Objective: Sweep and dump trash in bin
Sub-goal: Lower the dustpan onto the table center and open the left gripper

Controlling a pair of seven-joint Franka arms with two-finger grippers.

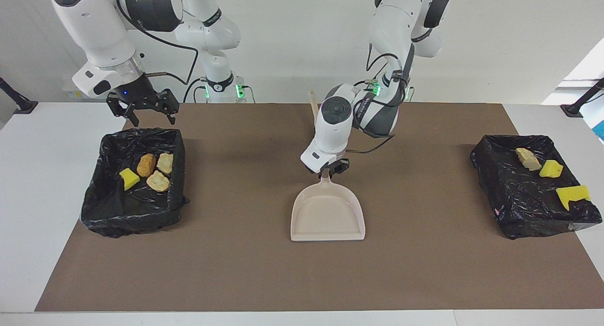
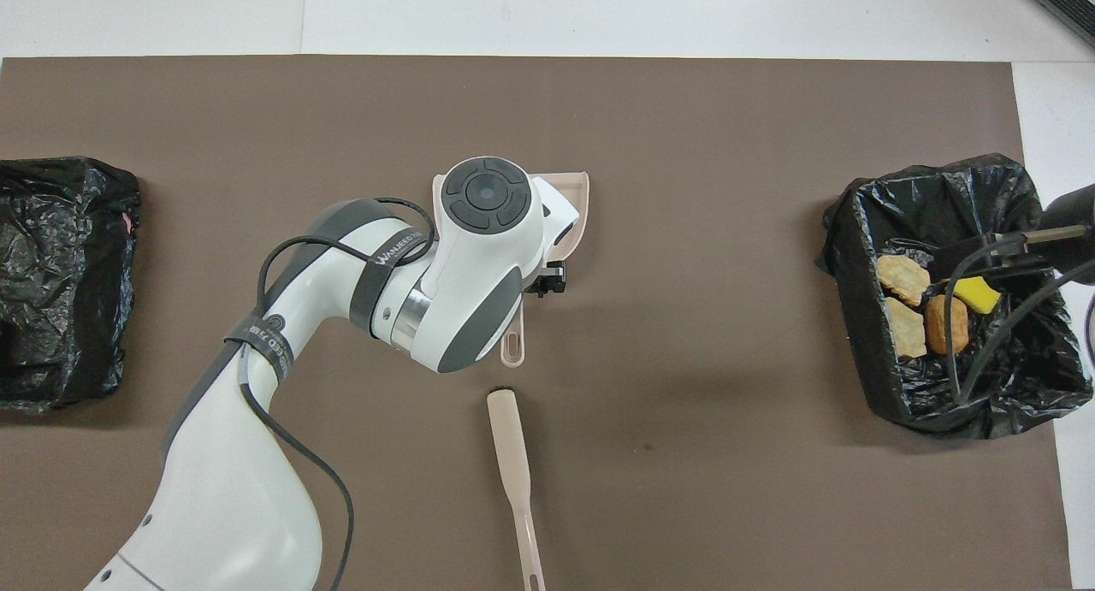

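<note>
The trash lies in two black-lined bins. The bin [image 1: 94, 208] at the right arm's end holds a yellow sponge piece [image 1: 129, 178] and three golden-brown rolls [image 1: 146, 164]; it also shows in the overhead view [image 2: 864, 317]. The bin [image 1: 500, 194] at the left arm's end holds a pale roll [image 1: 527, 158], a yellow sponge piece [image 1: 550, 168] and a jagged yellow piece [image 1: 572, 195]. My left gripper [image 1: 332, 168] is at the handle of the beige dustpan [image 1: 328, 213], which lies flat and empty at the mat's middle. My right gripper [image 1: 144, 110] is open and empty, over its bin.
The beige hand brush [image 2: 511, 454] lies on the brown mat, nearer to the robots than the dustpan, in line with the dustpan's handle [image 2: 513, 349]. The left arm covers most of the dustpan in the overhead view. White table borders the mat at both ends.
</note>
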